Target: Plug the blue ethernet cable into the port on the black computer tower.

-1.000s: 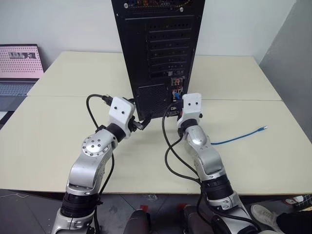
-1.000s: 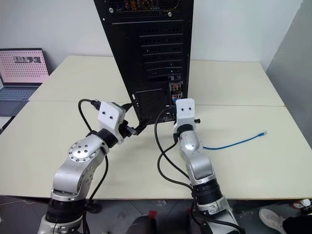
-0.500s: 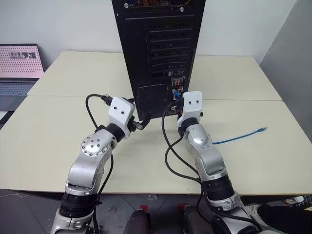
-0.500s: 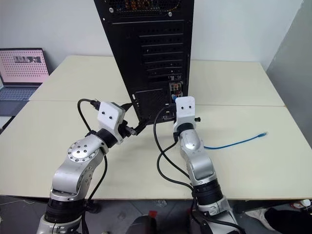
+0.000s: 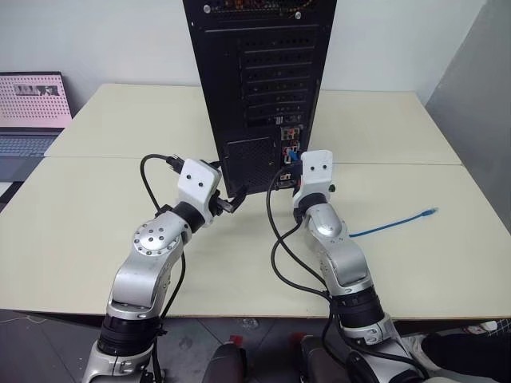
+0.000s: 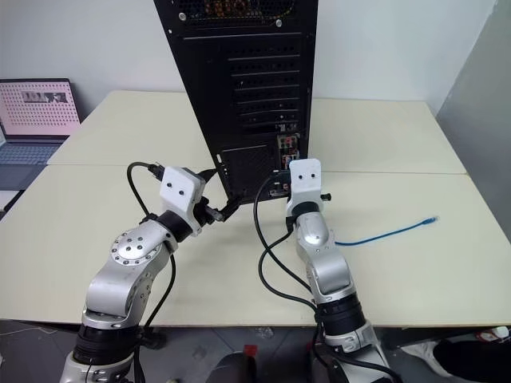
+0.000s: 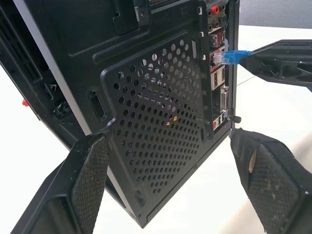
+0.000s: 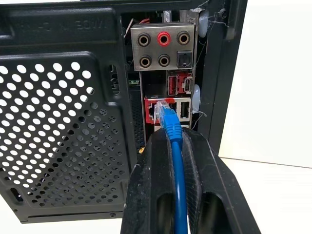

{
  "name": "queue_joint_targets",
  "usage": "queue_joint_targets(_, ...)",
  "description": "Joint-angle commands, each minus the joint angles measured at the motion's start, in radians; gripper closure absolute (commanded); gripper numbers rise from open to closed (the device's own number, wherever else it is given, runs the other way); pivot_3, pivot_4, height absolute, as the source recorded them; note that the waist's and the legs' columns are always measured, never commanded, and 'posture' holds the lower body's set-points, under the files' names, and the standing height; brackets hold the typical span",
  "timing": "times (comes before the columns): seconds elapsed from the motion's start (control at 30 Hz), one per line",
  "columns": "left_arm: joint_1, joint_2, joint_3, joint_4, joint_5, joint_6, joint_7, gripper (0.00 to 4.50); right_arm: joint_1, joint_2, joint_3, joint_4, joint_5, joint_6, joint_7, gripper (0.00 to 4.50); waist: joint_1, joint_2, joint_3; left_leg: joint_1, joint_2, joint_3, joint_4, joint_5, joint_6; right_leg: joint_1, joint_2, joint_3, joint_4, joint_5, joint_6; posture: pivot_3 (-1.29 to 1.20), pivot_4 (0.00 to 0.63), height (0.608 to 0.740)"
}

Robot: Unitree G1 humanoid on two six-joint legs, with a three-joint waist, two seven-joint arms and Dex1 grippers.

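Observation:
The black computer tower [image 5: 255,80] stands upright on the table with its rear panel facing me. My right gripper [image 8: 176,139] is shut on the blue ethernet cable [image 8: 178,170] just behind its plug [image 8: 165,116]. The plug's clear tip is at the mouth of the port [image 8: 152,111], in the red-framed block below the round audio jacks [image 8: 164,48]; how far in it sits I cannot tell. The cable's slack [image 5: 391,223] trails right across the table to its free plug [image 5: 431,211]. My left gripper [image 7: 170,136] is open, with its fingers either side of the tower's perforated grille [image 7: 161,107] near the bottom corner.
A laptop [image 5: 32,104] with a pink screen sits at the far left. The cream table [image 5: 104,215] has a seam across its middle, and its right edge is close to a grey wall [image 5: 479,104]. Black robot cables [image 5: 279,255] loop between my arms.

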Motion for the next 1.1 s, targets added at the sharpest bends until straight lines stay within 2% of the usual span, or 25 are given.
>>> queue_joint_targets(0.03,-0.006,0.003,0.005,-0.014,0.010,-0.026,-0.001,0.47,-0.017,0.033,0.000,-0.019,-0.001,-0.018,-0.002,4.50,0.000,0.000,0.000,0.000,0.000,0.000,0.000,0.000,0.000,0.000,0.000,0.000,0.000,0.000,0.000,0.00,0.150,0.740)
queue_joint_targets(1.1,-0.011,-0.003,0.000,-0.011,0.014,-0.030,0.004,0.47,-0.058,0.041,-0.005,0.035,-0.002,-0.077,-0.023,4.50,0.000,0.000,0.000,0.000,0.000,0.000,0.000,0.000,0.000,0.000,0.000,0.000,0.000,0.000,0.000,0.00,0.150,0.740)
